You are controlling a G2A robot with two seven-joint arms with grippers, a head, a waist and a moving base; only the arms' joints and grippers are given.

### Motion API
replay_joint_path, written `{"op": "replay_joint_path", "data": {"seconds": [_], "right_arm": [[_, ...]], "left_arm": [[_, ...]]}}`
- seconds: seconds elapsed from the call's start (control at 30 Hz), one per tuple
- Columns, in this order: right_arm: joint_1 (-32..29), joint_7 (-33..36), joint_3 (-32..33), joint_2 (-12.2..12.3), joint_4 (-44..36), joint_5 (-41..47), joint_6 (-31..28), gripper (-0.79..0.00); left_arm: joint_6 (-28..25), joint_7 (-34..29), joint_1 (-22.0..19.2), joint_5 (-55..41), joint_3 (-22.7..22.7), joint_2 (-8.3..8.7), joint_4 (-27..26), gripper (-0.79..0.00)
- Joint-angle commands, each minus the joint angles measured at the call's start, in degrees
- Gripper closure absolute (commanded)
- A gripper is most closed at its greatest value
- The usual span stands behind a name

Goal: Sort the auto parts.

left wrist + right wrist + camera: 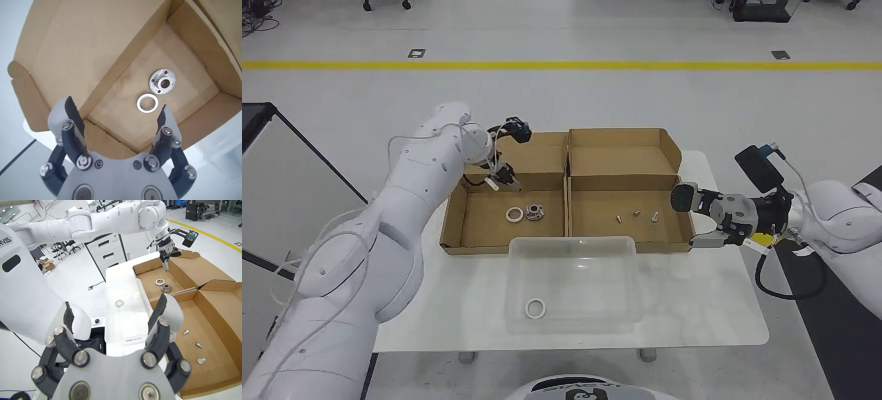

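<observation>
White table (pixel 712 300), two open cardboard boxes (pixel 482 215), clear plastic bin (pixel 587 290)

Small fasteners (pixel 636 213) in the right box (pixel 597 230) are three metal bolts.

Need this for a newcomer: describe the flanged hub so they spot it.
Behind the clear bin, take the robot's left cardboard box. Two metal parts lie inside: the flanged hub has a raised collar and small holes, unlike the plain ring beside it.
</observation>
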Motion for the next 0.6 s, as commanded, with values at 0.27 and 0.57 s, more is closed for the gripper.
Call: {"op": "replay_joint_path", "data": {"seconds": [0.27,0.57], "right_arm": [[0.0,0.0,0.0,0.0,0.0,-0.1,0.0,-0.785],[0.0,0.0,0.0,0.0,0.0,-0.1,0.0,-0.785]], "left_arm": [[-2.0,-6.3,6.2,-5.2,-7.6,10.34,-26.7,-0.785],[7.8,-16.1,19.1,-13.6,-11.5,24.3,-64.7,-0.785]]}}
